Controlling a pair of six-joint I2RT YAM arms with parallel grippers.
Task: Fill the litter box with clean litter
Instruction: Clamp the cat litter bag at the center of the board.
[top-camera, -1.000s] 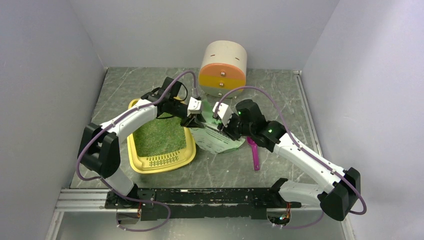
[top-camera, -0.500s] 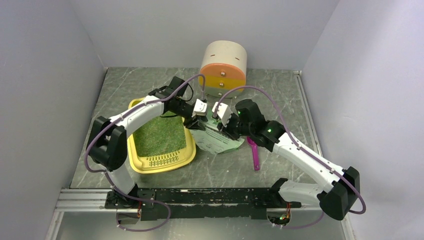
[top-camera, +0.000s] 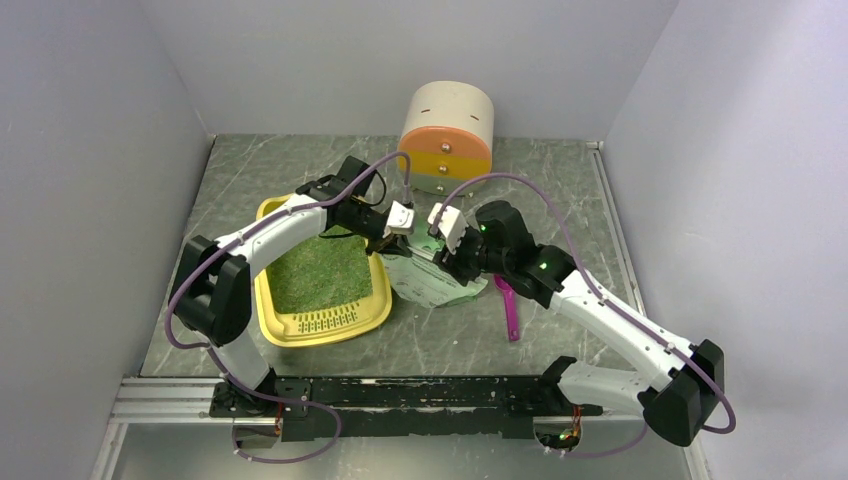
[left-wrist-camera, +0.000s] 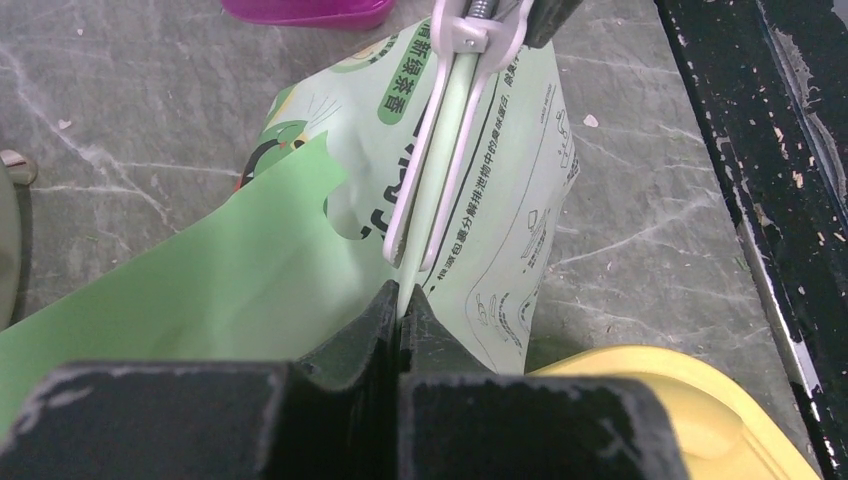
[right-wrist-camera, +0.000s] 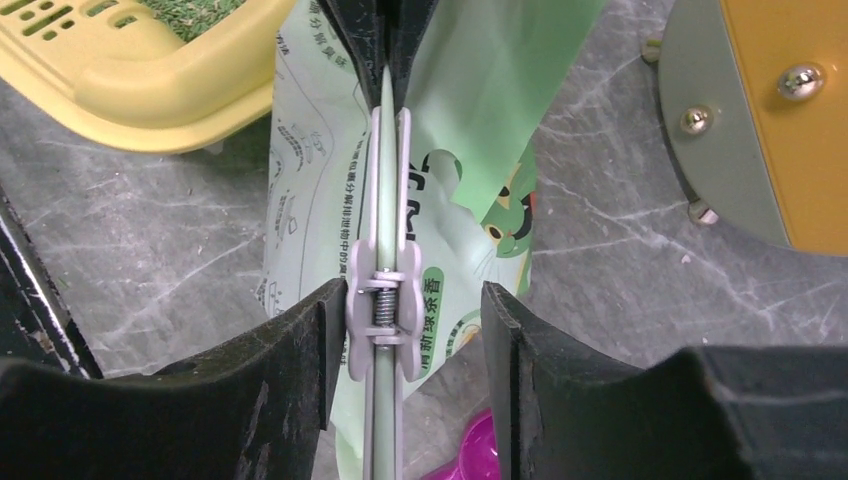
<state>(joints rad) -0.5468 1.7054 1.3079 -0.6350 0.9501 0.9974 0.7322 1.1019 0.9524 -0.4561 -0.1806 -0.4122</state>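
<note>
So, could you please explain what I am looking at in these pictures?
Two robot arms are bolted to a table. One picture looks down from above; the other two come from a camera on each wrist. On the table are a yellow litter box with greenish litter in it, a printed bag, a magenta scoop and a round cabinet. The jaws of the left arm are shut on the bag's top edge. The jaws of the right arm stand open on either side of a clip pinching that edge.
</note>
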